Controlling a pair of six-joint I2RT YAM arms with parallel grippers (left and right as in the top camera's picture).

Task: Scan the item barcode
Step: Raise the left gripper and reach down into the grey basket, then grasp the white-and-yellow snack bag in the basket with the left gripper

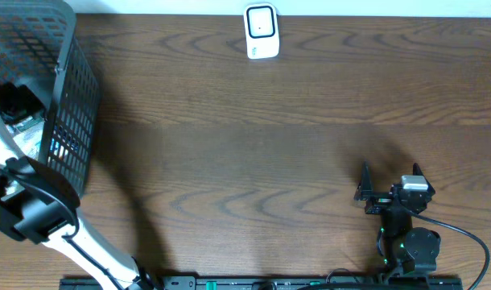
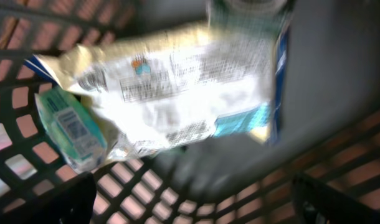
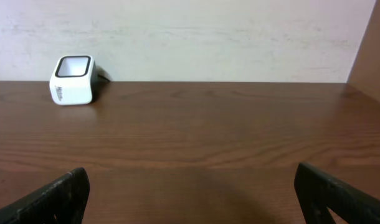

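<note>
Item: white and silver packet (image 2: 177,87), printed side up, lying inside the dark mesh basket (image 1: 64,97) at the table's far left corner; the view is blurred and no barcode can be made out.
Beside it: small teal pack (image 2: 71,127), touching the packet's left edge, also in the basket.
Scanner (image 1: 262,32): white, dark-rimmed pale window, standing at the far edge of the table, well apart from the basket.
Surface: dark brown wood-grain table (image 3: 209,137).
Room: plain pale wall (image 3: 209,37) directly behind the table.
Left gripper (image 2: 191,183): above the packet inside the basket, fingers spread wide, touching nothing.
Right gripper (image 3: 190,180): low over the near right of the table, facing the scanner, fingers spread wide, holding nothing.
</note>
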